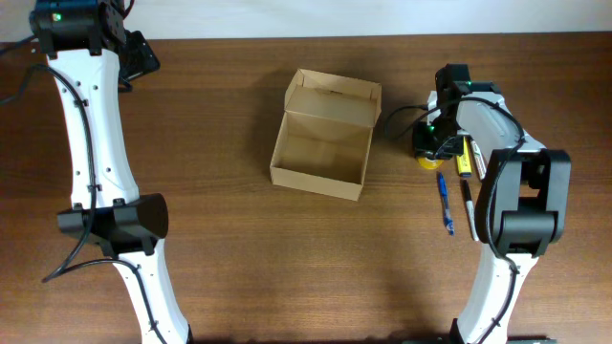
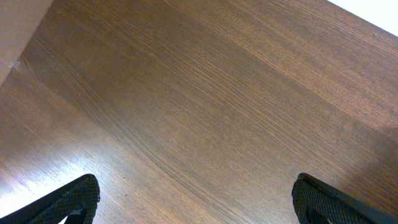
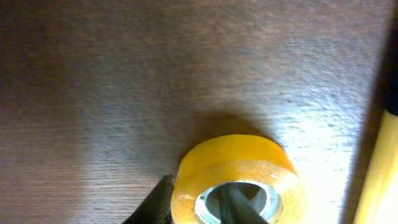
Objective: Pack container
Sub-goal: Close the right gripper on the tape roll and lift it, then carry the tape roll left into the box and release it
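The container (image 1: pixel 316 181) is an open tan cardboard box at the table's middle, its flap lid (image 1: pixel 335 96) standing up at the far side; its inside looks empty. My right gripper (image 1: pixel 432 143) is right of the box, over a yellow tape roll (image 1: pixel 426 161). In the right wrist view the gripper (image 3: pixel 199 200) has one finger outside the tape roll (image 3: pixel 239 155) and one inside its core, pinching the wall. My left gripper (image 1: pixel 140 55) is at the far left corner, open and empty (image 2: pixel 196 194) over bare wood.
A yellow marker (image 1: pixel 464 158) lies right of the tape roll, under the right arm; a blue pen and a black pen lie in front and to the right of the roll, in the open. The yellow marker also shows at the right edge of the right wrist view (image 3: pixel 379 177).
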`<control>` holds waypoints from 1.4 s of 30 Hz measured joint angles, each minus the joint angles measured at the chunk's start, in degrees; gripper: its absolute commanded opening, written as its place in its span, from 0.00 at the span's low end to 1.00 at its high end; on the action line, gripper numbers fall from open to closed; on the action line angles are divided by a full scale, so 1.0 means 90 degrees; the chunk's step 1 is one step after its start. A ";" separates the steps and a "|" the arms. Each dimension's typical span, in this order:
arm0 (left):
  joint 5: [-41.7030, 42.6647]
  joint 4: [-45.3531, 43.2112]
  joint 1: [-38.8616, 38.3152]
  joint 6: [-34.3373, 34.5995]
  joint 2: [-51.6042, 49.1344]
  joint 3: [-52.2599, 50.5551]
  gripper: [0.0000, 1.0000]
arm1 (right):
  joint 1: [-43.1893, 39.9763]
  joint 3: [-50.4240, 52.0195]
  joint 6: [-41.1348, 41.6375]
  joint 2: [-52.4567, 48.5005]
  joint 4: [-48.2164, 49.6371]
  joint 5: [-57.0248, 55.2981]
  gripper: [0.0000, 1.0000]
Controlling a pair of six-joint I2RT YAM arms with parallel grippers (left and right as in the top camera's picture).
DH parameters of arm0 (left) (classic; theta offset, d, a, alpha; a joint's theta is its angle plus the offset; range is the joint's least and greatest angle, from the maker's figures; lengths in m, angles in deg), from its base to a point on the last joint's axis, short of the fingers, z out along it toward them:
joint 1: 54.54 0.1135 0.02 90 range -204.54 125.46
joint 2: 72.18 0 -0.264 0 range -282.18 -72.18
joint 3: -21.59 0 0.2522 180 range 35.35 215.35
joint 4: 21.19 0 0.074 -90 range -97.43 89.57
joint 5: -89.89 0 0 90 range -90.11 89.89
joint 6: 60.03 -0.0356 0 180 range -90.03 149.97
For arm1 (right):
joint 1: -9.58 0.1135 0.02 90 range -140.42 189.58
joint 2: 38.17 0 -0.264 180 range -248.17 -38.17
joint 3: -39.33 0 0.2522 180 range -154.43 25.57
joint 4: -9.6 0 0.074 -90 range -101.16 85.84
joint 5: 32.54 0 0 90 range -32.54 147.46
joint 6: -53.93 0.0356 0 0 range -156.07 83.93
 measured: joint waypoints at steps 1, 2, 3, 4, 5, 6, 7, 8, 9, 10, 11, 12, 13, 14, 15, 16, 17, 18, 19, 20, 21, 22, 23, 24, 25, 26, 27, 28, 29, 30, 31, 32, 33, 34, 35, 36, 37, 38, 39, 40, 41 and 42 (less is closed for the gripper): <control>0.0000 0.0000 0.0000 0.0000 0.0000 0.0000 1.00 | 0.0000 0.0000 -0.0002 0.0000 -0.0022 -0.0046 0.18; 0.0000 0.0000 0.0000 0.0000 0.0000 0.0000 1.00 | 0.0002 0.0000 -0.0024 0.0000 -0.0036 -0.0095 0.15; 0.0000 0.0000 0.0000 0.0002 0.0000 0.0000 1.00 | 0.0005 -0.0007 -0.0012 0.0000 -0.0068 -0.0141 0.12; 0.0000 0.0000 0.0000 0.0002 0.0000 0.0000 1.00 | 0.0010 -0.0017 -0.0019 0.0000 -0.0080 -0.0168 0.09; 0.0000 0.0000 0.0000 0.0000 0.0000 0.0000 1.00 | 0.0010 -0.0041 0.0002 0.0000 -0.0121 -0.0216 0.04; 0.0000 0.0000 0.0000 0.0002 0.0000 0.0000 1.00 | 0.0010 -0.0041 -0.0017 0.0000 -0.0124 -0.0233 0.04; 0.0000 0.0000 0.0000 0.0000 0.0000 0.0000 1.00 | 0.0012 -0.0051 -0.0002 0.0000 -0.0153 -0.0253 0.04; 0.0000 0.0000 0.0000 0.0000 0.0000 0.0000 1.00 | 0.0012 -0.0068 -0.0002 0.0000 -0.0175 -0.0267 0.04; 0.0000 0.0000 0.0000 0.0002 0.0000 0.0000 1.00 | 0.0015 -0.0078 -0.0007 0.0000 -0.0192 -0.0279 0.03; 0.0000 0.0000 0.0000 0.0002 0.0000 0.0000 1.00 | 0.0017 -0.0078 -0.0005 0.0000 -0.0204 -0.0287 0.04; 0.0000 0.0000 0.0000 0.0002 0.0000 0.0000 1.00 | 0.0017 -0.0078 -0.0010 0.0000 -0.0216 -0.0289 0.04; 0.0000 0.0000 0.0000 0.0000 0.0000 0.0000 1.00 | 0.0017 -0.0080 -0.0007 0.0000 -0.0236 -0.0294 0.04; 0.0000 0.0000 0.0000 0.0002 0.0000 0.0000 1.00 | 0.0017 -0.0083 -0.0005 0.0000 -0.0265 -0.0311 0.04; 0.0000 0.0000 0.0000 0.0000 0.0000 0.0000 1.00 | 0.0017 -0.0083 -0.0007 0.0000 -0.0289 -0.0323 0.04; 0.0000 0.0000 0.0000 0.0002 0.0000 0.0000 1.00 | 0.0017 -0.0085 -0.0005 0.0000 -0.0328 -0.0335 0.04; 0.0000 0.0000 0.0000 0.0000 0.0000 0.0000 1.00 | 0.0017 -0.0092 -0.0007 0.0000 -0.0362 -0.0340 0.04; 0.0000 0.0000 0.0000 0.0000 0.0000 0.0000 1.00 | 0.0017 -0.0109 -0.0002 0.0000 -0.0427 -0.0355 0.04; 0.0000 0.0000 0.0000 0.0002 0.0000 0.0000 1.00 | 0.0017 -0.0124 -0.0005 0.0000 -0.0525 -0.0364 0.04; 0.0000 0.0000 0.0000 0.0000 0.0000 0.0000 1.00 | 0.0017 -0.0134 0.0000 0.0000 -0.0614 -0.0379 0.04; 0.0000 0.0000 0.0000 0.0000 0.0000 0.0000 1.00 | 0.0015 -0.0163 0.0000 0.0000 -0.0736 -0.0386 0.04; 0.0000 0.0000 0.0000 0.0000 0.0000 0.0000 1.00 | 0.0015 -0.0197 -0.0002 0.0000 -0.0845 -0.0389 0.04; 0.0000 0.0000 0.0000 0.0000 0.0000 0.0000 1.00 | 0.0015 -0.0248 -0.0010 0.0000 -0.0942 -0.0393 0.04; 0.0000 0.0000 0.0000 0.0002 0.0000 0.0000 1.00 | 0.0015 -0.0345 -0.0002 0.0000 -0.1054 -0.0408 0.04; 0.0000 0.0000 0.0000 0.0002 0.0000 0.0000 1.00 | 0.0015 -0.0444 0.0000 0.0000 -0.1141 -0.0408 0.04; 0.0000 0.0000 0.0000 0.0000 0.0000 0.0000 1.00 | 0.0015 -0.0578 0.0000 0.0000 -0.1214 -0.0408 0.04; 0.0000 0.0000 0.0000 0.0000 0.0000 0.0000 1.00 | 0.0015 -0.0685 0.0000 0.0000 -0.1260 -0.0410 0.04; 0.0000 0.0000 0.0000 0.0000 0.0000 0.0000 1.00 | 0.0015 -0.0823 0.0005 0.0000 -0.1324 -0.0408 0.04; 0.0000 0.0000 0.0000 0.0000 0.0000 0.0000 1.00 | 0.0015 -0.0952 0.0000 0.0000 -0.1396 -0.0410 0.04; 0.0000 0.0000 0.0000 0.0000 0.0000 0.0000 1.00 | 0.0017 -0.1073 -0.0002 0.0000 -0.1479 -0.0410 0.04; 0.0000 0.0000 0.0000 0.0000 0.0000 0.0000 1.00 | 0.0017 -0.1212 -0.0002 0.0000 -0.1598 -0.0413 0.04; 0.0000 0.0000 0.0000 0.0002 0.0000 0.0000 1.00 | 0.0019 -0.1358 0.0005 0.0002 -0.1715 -0.0427 0.04; 0.0000 0.0000 0.0000 0.0000 0.0000 0.0000 1.00 | 0.0027 -0.1479 0.0007 0.0002 -0.1838 -0.0430 0.04; 0.0000 0.0000 0.0000 0.0002 0.0000 0.0000 1.00 | 0.0036 -0.1630 0.0002 0.0002 -0.1987 -0.0430 0.04; 0.0000 0.0000 0.0000 0.0002 0.0000 0.0000 1.00 | 0.0051 -0.1824 0.0002 0.0002 -0.2147 -0.0432 0.04; 0.0000 0.0000 0.0000 0.0000 0.0000 0.0000 1.00 | 0.0075 -0.2001 0.0007 0.0015 -0.2273 -0.0432 0.04; 0.0000 0.0000 0.0000 0.0000 0.0000 0.0000 1.00 | 0.0112 -0.2171 0.0002 0.0034 -0.2358 -0.0435 0.04; 0.0000 0.0000 0.0000 0.0000 0.0000 0.0000 1.00 | 0.0163 -0.2346 0.0005 0.0063 -0.2414 -0.0447 0.04; 0.0000 0.0000 0.0000 0.0000 0.0000 0.0000 1.00 | 0.0231 -0.2533 0.0002 0.0109 -0.2448 -0.0452 0.04; 0.0000 0.0000 0.0000 0.0000 0.0000 0.0000 1.00 | 0.0311 -0.2705 0.0000 0.0172 -0.2463 -0.0454 0.04; 0.0000 0.0000 0.0000 0.0002 0.0000 0.0000 1.00 | 0.0376 -0.2832 0.0002 0.0221 -0.2470 -0.0454 0.04; 0.0000 0.0000 0.0000 0.0000 0.0000 0.0000 1.00 | 0.0452 -0.2963 0.0002 0.0287 -0.2472 -0.0454 0.04; 0.0000 0.0000 0.0000 0.0002 0.0000 0.0000 1.00 | 0.0532 -0.3084 0.0005 0.0359 -0.2482 -0.0452 0.04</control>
